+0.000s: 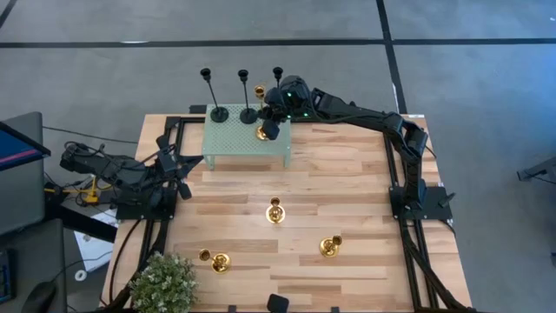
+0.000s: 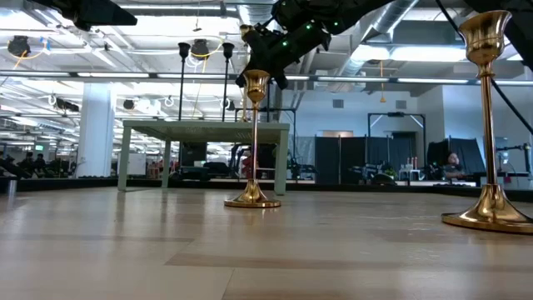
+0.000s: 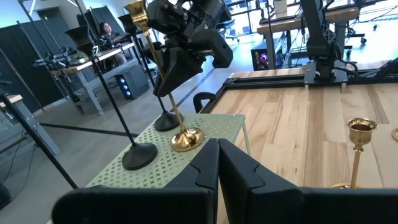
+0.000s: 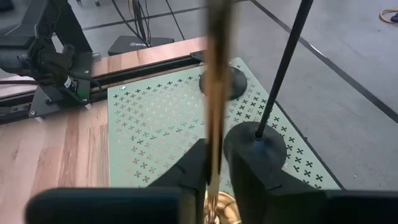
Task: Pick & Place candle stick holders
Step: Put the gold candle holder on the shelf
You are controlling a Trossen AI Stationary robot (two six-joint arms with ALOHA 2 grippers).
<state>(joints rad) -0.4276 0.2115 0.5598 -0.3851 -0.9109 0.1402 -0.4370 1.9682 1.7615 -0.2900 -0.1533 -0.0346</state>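
A tall gold candle stick holder [image 1: 260,111] stands with its round base [image 3: 186,140] on a green perforated stand [image 1: 248,146] at the table's far side. My right gripper [image 1: 272,124] is shut on its stem. Three tall black holders [image 1: 219,113] [image 1: 249,114] [image 1: 277,73] stand along the stand's far edge; the gripper hides the third one's base. Three more gold holders [image 1: 275,211] [image 1: 330,246] [image 1: 217,261] stand on the wooden table. My left gripper [image 3: 217,168] waits shut at the table's left edge, holding nothing. My right gripper pinches the gold holder's thin stem [image 4: 214,118] between its two fingers, about halfway up. The fingers slant down from the table's far right and lie across the stem. The holder stands upright with its base on the green stand.
A black holder's base [image 4: 255,148] sits close beside my right gripper's finger, and another [image 4: 227,81] lies just beyond the gold stem. The near left part of the stand is bare. A potted plant [image 1: 163,283] stands at the table's near left corner.
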